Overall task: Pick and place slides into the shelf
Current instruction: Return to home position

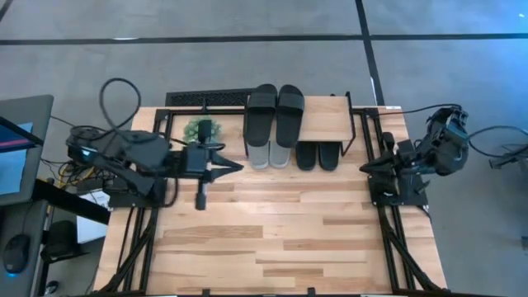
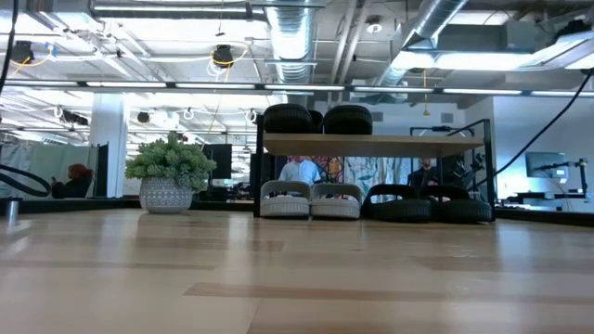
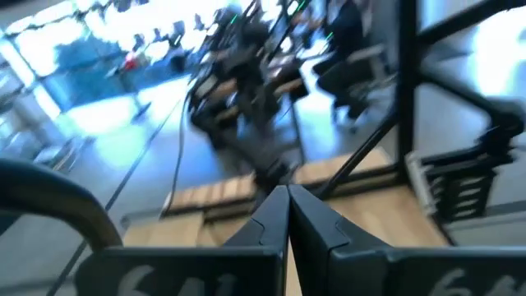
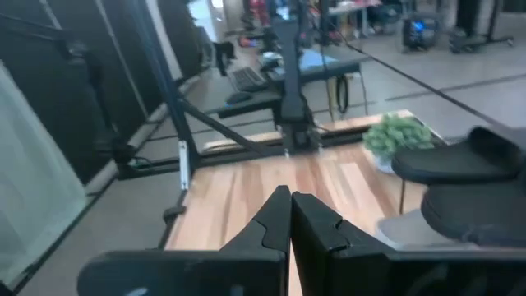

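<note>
The shelf's light top board [image 1: 326, 120] stands on thin black legs at the table's far edge. One black pair of slides [image 1: 276, 111] lies on the board, also seen in the low view [image 2: 316, 119]. Under the board, a grey pair [image 2: 311, 199] and a second black pair [image 2: 427, 204] rest on the tabletop, their ends sticking out toward the near side [image 1: 271, 155] [image 1: 318, 155]. My left gripper [image 1: 235, 167] hovers shut left of the shelf. My right gripper [image 1: 367, 167] is shut by the table's right edge. Neither touches anything.
A small potted plant [image 1: 203, 129] [image 2: 169, 172] stands left of the shelf near the far edge. A black frame rail [image 1: 206, 99] runs behind the table. Bare wooden tabletop [image 1: 280, 231] stretches from the shelf to the near edge. People sit in the room beyond.
</note>
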Robot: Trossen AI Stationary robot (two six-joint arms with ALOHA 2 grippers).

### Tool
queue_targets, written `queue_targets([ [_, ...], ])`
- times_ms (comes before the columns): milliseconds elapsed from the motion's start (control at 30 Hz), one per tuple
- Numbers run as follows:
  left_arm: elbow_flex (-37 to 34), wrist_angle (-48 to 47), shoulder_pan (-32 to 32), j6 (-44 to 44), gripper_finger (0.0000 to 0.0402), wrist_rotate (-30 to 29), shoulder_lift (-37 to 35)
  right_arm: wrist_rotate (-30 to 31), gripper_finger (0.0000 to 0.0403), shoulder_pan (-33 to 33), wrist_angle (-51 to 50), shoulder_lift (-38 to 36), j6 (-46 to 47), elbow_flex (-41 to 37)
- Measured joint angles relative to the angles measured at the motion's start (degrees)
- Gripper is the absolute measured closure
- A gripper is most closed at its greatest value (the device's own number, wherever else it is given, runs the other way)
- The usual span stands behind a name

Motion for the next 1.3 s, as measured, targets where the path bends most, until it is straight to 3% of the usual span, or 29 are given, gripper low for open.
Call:
queue_targets([
  [200, -12.8, 12.2, 0.3, 2.2, 0.0401, 2.6, -9.2, -3.5, 0.0403, 0.0, 3.6, -2.6, -6.9, 0.0],
  [500, -47.4, 42.0, 2.8, -2.8, 0.0401, 2.4, -27.2, -7.3, 0.0403, 0.0, 6.1, -8.1, -10.4, 0.0],
  [700, -64.0, 55.2, 4.8, -6.6, 0.0401, 2.8, -36.3, -7.8, 0.0403, 0.0, 6.0, -10.7, -12.2, -0.1],
  [933, -75.8, 65.4, 8.1, -9.0, 0.0401, 8.3, -44.1, -8.1, 0.0403, 0.0, 11.3, -14.6, -15.5, -4.0],
  [1300, -83.5, 66.9, 19.0, -15.5, 0.0401, 17.6, -51.2, -8.0, 0.0403, 0.0, 23.1, -23.7, -17.8, -15.5],
])
